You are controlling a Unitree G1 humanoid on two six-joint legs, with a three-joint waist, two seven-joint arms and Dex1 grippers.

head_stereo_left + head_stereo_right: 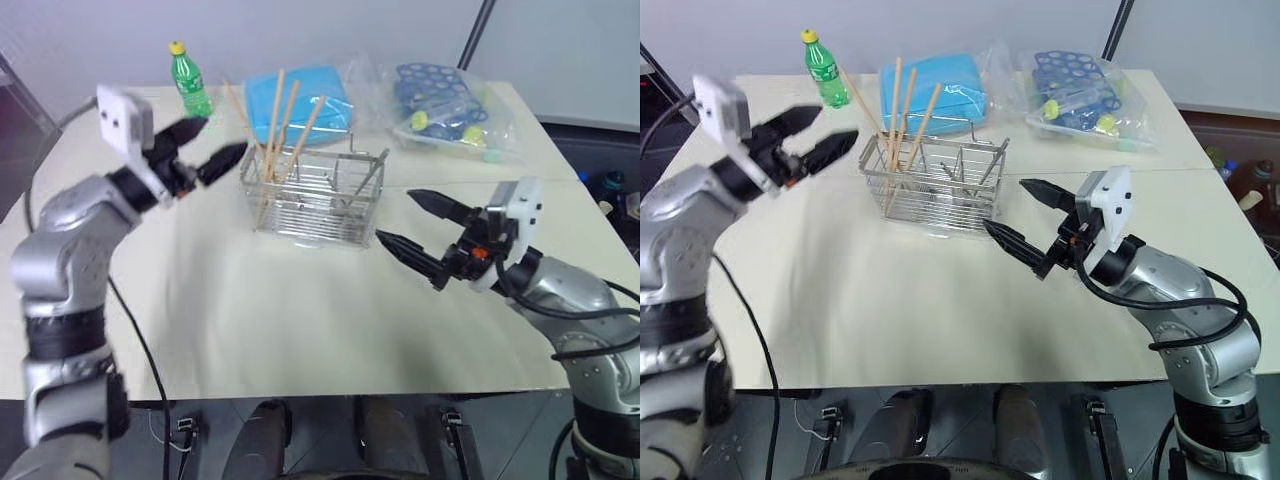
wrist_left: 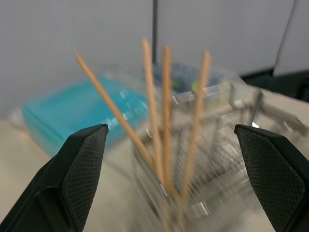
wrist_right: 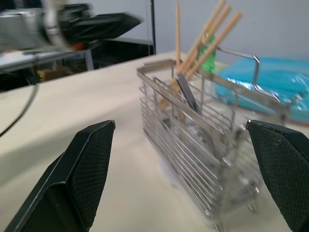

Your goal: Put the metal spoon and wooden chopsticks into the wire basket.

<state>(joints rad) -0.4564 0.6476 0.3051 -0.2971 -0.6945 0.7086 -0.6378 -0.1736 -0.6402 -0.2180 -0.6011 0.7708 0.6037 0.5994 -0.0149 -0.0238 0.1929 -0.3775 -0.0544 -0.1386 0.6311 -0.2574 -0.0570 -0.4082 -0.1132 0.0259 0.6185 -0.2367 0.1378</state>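
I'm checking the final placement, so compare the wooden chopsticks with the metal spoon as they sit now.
The wooden chopsticks are four light-brown sticks; the metal spoon is one shiny silver piece.
The chopsticks fan out high above the rim of the wire basket; the spoon's handle barely clears it.
The chopsticks stand at the basket's left end, the spoon toward its right end.
Both lean inside the basket, and neither is held: the left gripper and right gripper are open and apart from it.

Silver jointed arms, black tapered fingers [image 1: 430, 207] (textured pads), white wrist cameras [image 1: 125, 115]
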